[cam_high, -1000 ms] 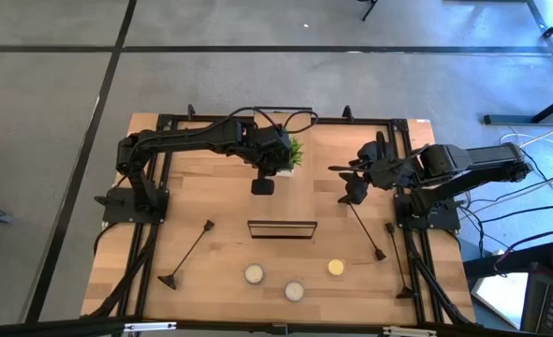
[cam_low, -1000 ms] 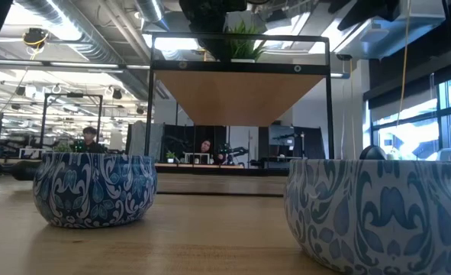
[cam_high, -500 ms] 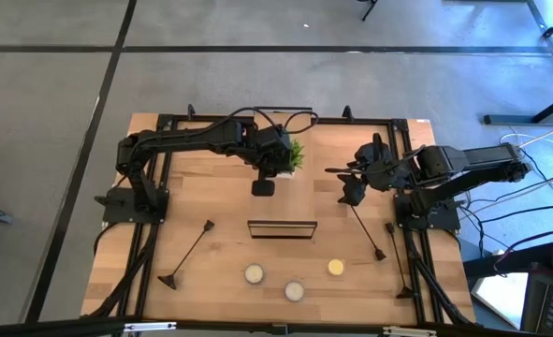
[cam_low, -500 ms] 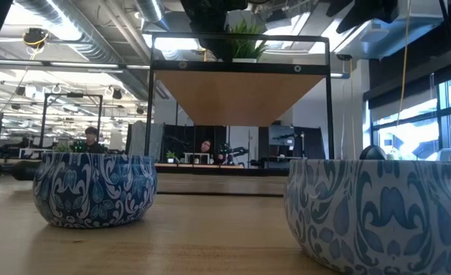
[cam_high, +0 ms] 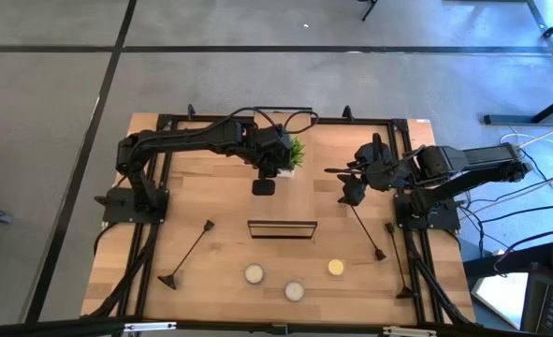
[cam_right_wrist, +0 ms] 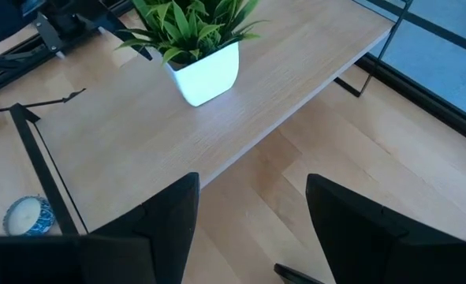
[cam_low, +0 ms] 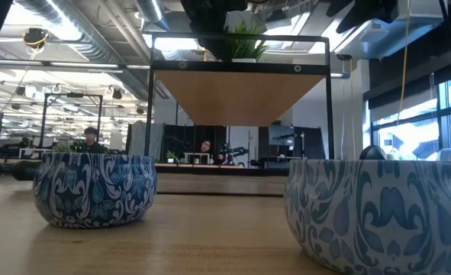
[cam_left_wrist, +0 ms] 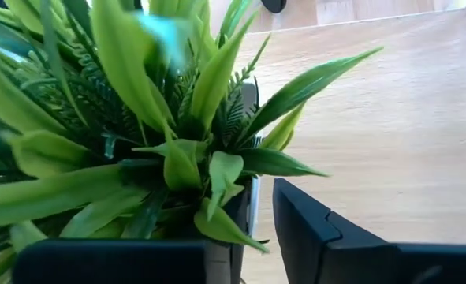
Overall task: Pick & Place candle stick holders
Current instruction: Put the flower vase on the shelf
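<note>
**Left arm.** The left gripper (cam_high: 276, 161) stood at the potted plant (cam_high: 296, 152) near the table's (cam_high: 211, 187) far edge. Over the last second the white pot had stayed in sight on top of the shelf (cam_low: 236, 98) in the low view. The jaws had loosened, and a gap showed between 1 finger (cam_left_wrist: 327, 244) and the pot. I judged the plant set down and released.

**Right arm.** The right gripper (cam_high: 354, 190) hovered with its jaws parted and empty, just beside the far end of the middle holder (cam_high: 366, 230).

**Task items.** None of the 3 candle stick holders was gripped. The left holder (cam_high: 190, 251) sat at the front left, well apart from both arms. The outer holder (cam_high: 397, 260) sat by the right edge. All 3 lay flat.

**Finding.** No holder had been picked yet.
</note>
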